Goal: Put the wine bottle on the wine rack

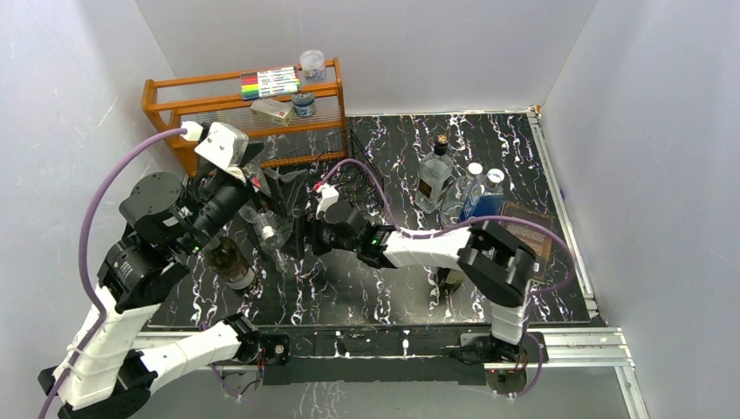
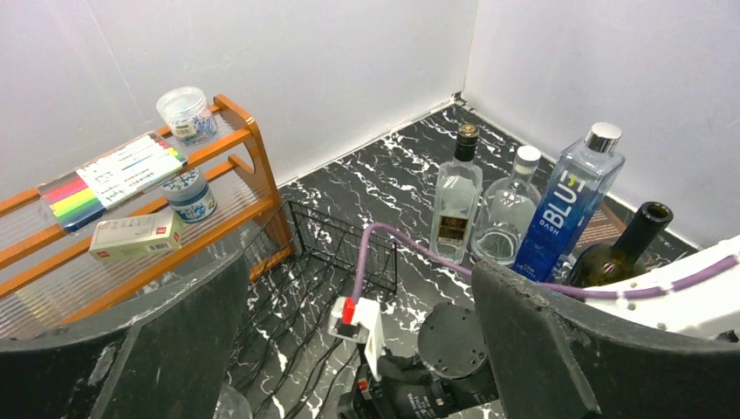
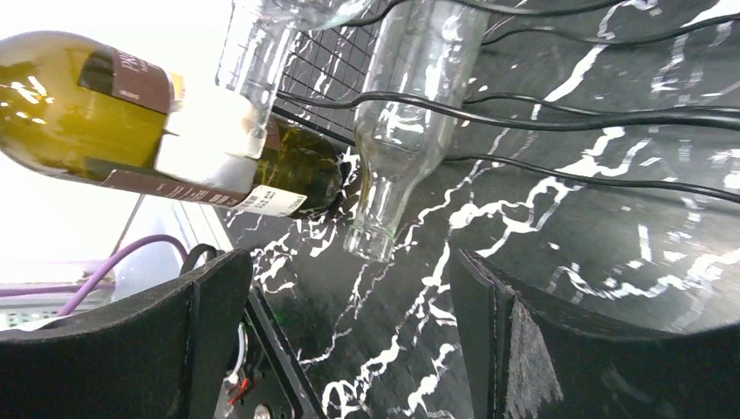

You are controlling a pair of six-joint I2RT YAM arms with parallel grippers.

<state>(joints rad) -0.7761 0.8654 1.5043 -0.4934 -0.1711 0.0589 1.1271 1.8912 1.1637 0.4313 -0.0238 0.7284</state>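
**A:** Wine bottle (image 3: 78, 122), where?

**B:** It stood upright, olive glass with a maroon label. It was just beside a clear bottle (image 3: 406, 122) that rested across the wine rack (image 2: 340, 244) wires, neck poking out.

**A:** Actually cradled?

**B:** No. Its base stood on the table by the rack, and the neck ran out of view.

**A:** Claws?

**B:** The right gripper (image 3: 349, 271) had its fingers wide apart with nothing between them, facing the clear bottle's mouth. The left gripper (image 2: 358, 271) was spread wide too, empty, hanging above the rack.

**A:** Progress?

**B:** Not placed yet, I'd judge. What was left was gripping the wine bottle and laying it on the rack. A dark open bottle (image 2: 624, 253) stood upright, well apart.
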